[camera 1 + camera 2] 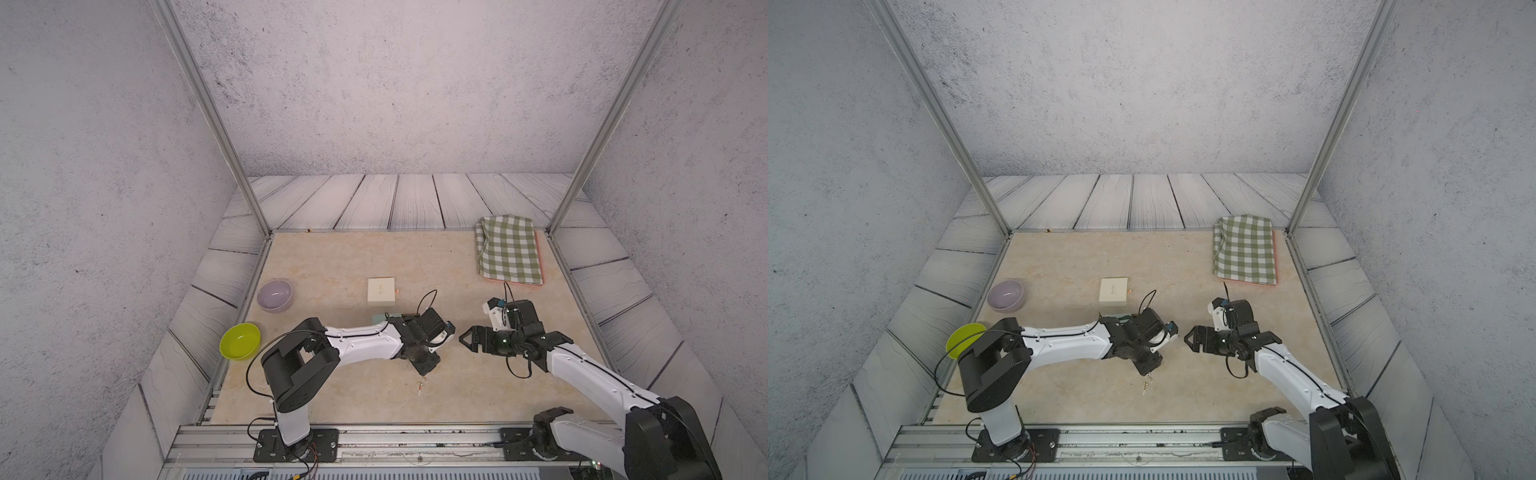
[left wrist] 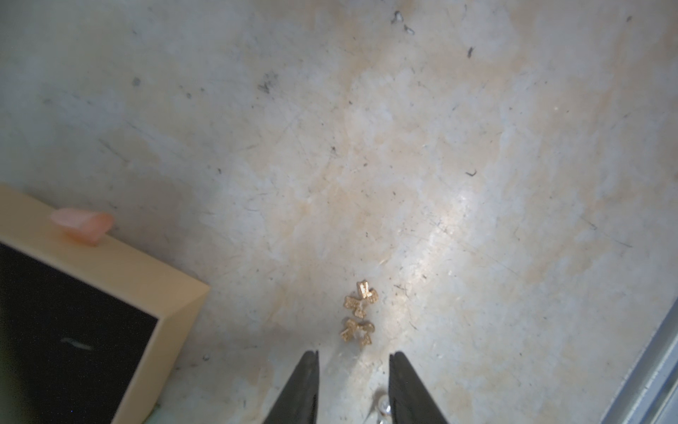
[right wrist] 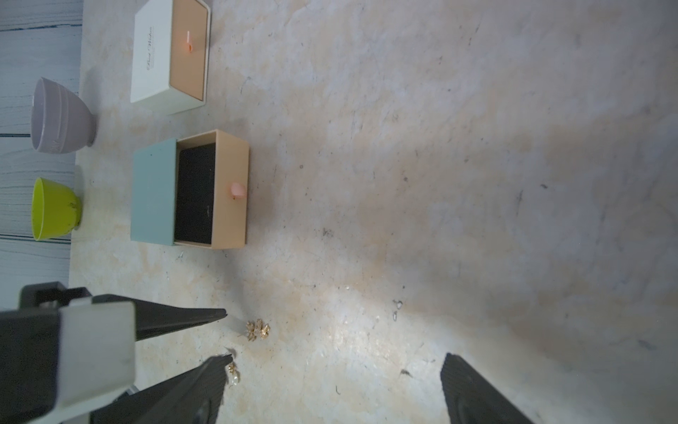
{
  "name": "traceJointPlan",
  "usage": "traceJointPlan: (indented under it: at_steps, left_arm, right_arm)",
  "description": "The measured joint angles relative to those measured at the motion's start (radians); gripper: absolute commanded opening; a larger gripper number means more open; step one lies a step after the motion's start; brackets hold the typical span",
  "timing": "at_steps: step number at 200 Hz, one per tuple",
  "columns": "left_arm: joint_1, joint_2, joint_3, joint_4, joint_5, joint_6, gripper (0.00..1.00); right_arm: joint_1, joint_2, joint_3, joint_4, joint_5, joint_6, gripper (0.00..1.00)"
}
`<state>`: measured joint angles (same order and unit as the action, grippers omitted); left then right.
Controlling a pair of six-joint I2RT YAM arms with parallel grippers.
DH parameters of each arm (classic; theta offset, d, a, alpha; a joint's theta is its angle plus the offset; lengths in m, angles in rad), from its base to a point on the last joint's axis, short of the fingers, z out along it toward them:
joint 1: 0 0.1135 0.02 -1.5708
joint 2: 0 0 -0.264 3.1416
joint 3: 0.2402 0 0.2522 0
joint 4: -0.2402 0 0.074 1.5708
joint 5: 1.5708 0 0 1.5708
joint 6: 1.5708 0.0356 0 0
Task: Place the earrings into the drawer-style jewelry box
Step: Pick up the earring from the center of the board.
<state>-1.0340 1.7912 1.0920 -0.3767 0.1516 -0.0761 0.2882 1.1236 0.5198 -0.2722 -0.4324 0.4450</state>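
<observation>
The earrings (image 2: 357,315) are tiny gold pieces lying on the beige tabletop, just beyond my left gripper's tips; in both top views they are specks (image 1: 422,382) (image 1: 1145,383). My left gripper (image 2: 355,354) points down at them, open, with nothing pinched; a pale bead piece (image 2: 383,405) lies by one finger. My right gripper (image 3: 336,358) is wide open and empty beside them, with a gold cluster (image 3: 258,328) close by. The drawer-style jewelry box (image 3: 150,51), cream-white with lettering, sits farther back (image 1: 381,291) with its tan tray pushed in.
A mint-green box (image 3: 154,191) has its tan, black-lined tray (image 3: 229,191) pulled out; my left arm partly covers it in both top views. A lilac bowl (image 1: 274,295) and a yellow-green bowl (image 1: 240,341) stand at the left. A green checked cloth (image 1: 509,251) lies back right.
</observation>
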Motion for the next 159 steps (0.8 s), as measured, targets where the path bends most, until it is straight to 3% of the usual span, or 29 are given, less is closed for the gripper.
traceJointPlan:
  at_steps: [37, 85, 159]
  left_arm:
    - [0.000, 0.031, 0.021, -0.005, 0.017, 0.003, 0.29]
    - [0.000, 0.034, 0.022, -0.009, 0.021, 0.008, 0.15]
    - [0.000, 0.037, 0.024, -0.009, 0.022, 0.008, 0.15]
  right_arm:
    - [-0.003, 0.000, 0.000, 0.000, 0.000, 0.000, 0.96]
    - [-0.007, 0.000, -0.002, 0.000, -0.001, 0.000, 0.96]
    - [-0.008, 0.000, -0.007, 0.001, -0.003, 0.001, 0.96]
